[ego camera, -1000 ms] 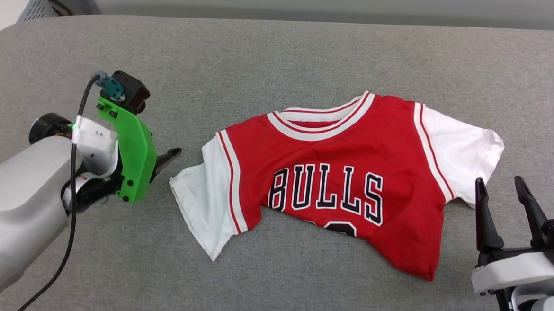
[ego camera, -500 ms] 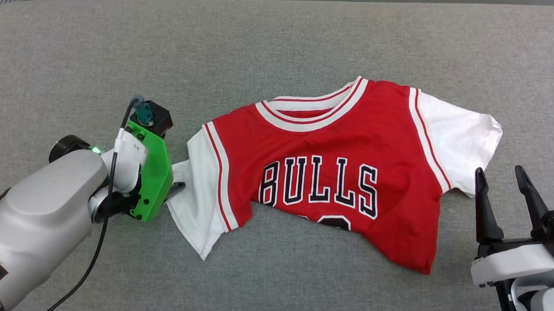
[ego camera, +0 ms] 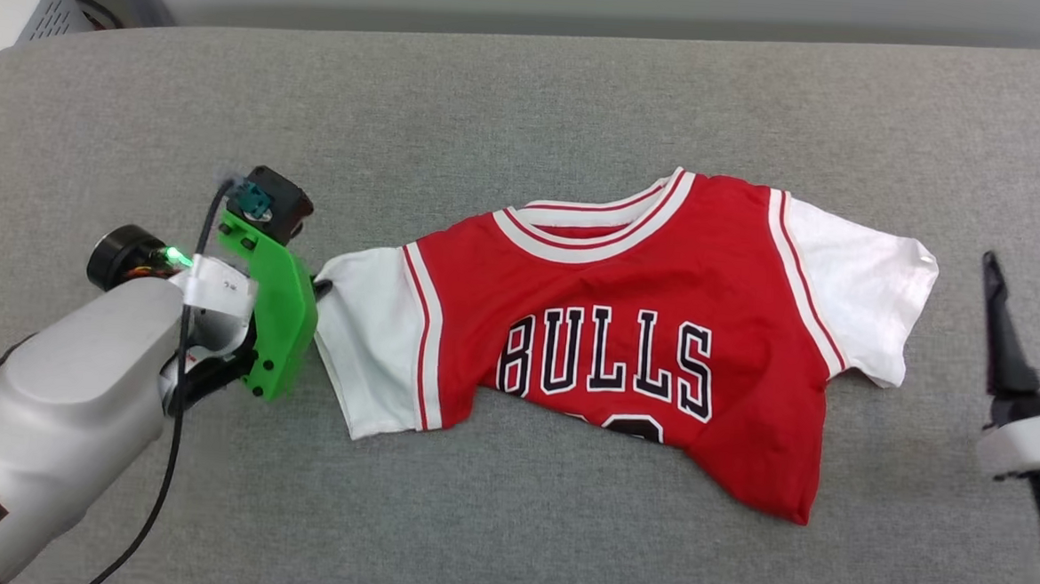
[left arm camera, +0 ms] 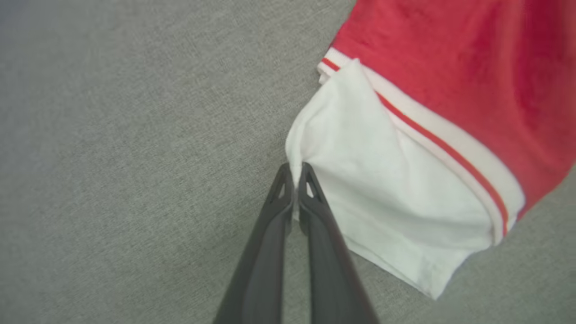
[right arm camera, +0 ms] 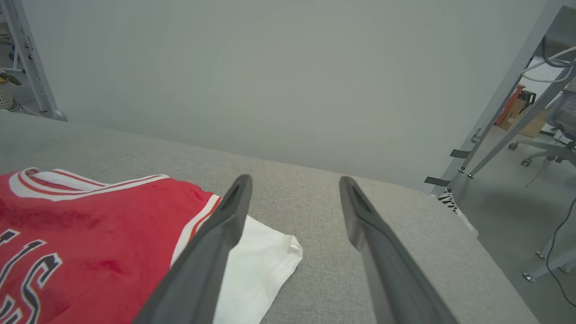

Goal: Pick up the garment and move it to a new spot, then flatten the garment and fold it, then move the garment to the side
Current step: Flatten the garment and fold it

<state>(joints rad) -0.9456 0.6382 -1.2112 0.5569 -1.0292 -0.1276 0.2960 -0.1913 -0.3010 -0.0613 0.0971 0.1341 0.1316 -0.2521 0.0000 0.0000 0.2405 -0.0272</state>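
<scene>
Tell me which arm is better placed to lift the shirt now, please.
Left. The left pincer is shut on the garment at its white sleeve; the right pincer stands open, apart from it.

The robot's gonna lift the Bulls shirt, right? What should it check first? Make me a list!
1. The left hand is shut on the white sleeve: ok.
2. The grip is deep enough for lifting: cannot tell; just the sleeve's edge is pinched.
3. The right hand is open and apart from the shirt: ok.
4. The shirt lies flat: not ok; its bottom is tucked under, hiding most of the number.
5. There is room on the grey surface beyond the shirt: ok.
</scene>
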